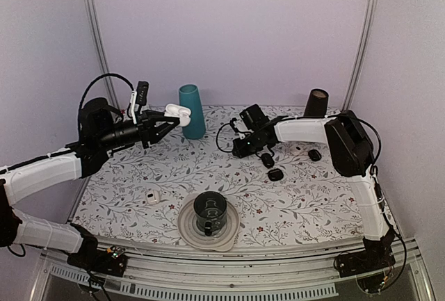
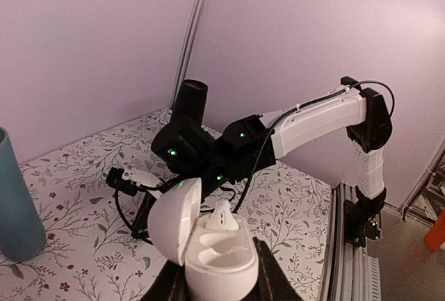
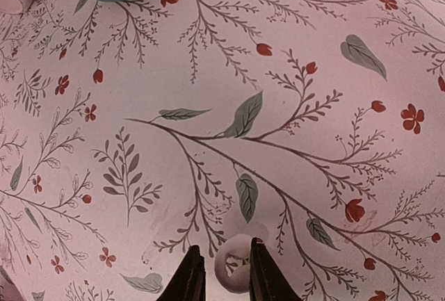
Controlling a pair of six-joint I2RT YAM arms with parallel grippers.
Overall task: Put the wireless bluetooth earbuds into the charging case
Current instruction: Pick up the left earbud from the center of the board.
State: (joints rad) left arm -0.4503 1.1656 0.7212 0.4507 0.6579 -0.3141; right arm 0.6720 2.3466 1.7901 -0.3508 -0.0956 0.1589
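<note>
1. The left tool (image 2: pixel 220 281) is clamping the charging case (image 2: pixel 217 263) by its base, holding it in the air over the tabletop's (image 1: pixel 306 197) far-left part, just beside the teal cup (image 1: pixel 191 112).
2. The case's lid is standing open, and one earbud (image 2: pixel 222 216) is sitting inside.
3. The right tool (image 3: pixel 222 277) is open around a second earbud (image 3: pixel 233 266), small and white, close to the tabletop's far middle.

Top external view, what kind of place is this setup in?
Probably a robot lab test booth: a left arm and right arm bolted to a metal rail, plain walls with aluminium posts, a floral tabletop staged with a teal cup.
</note>
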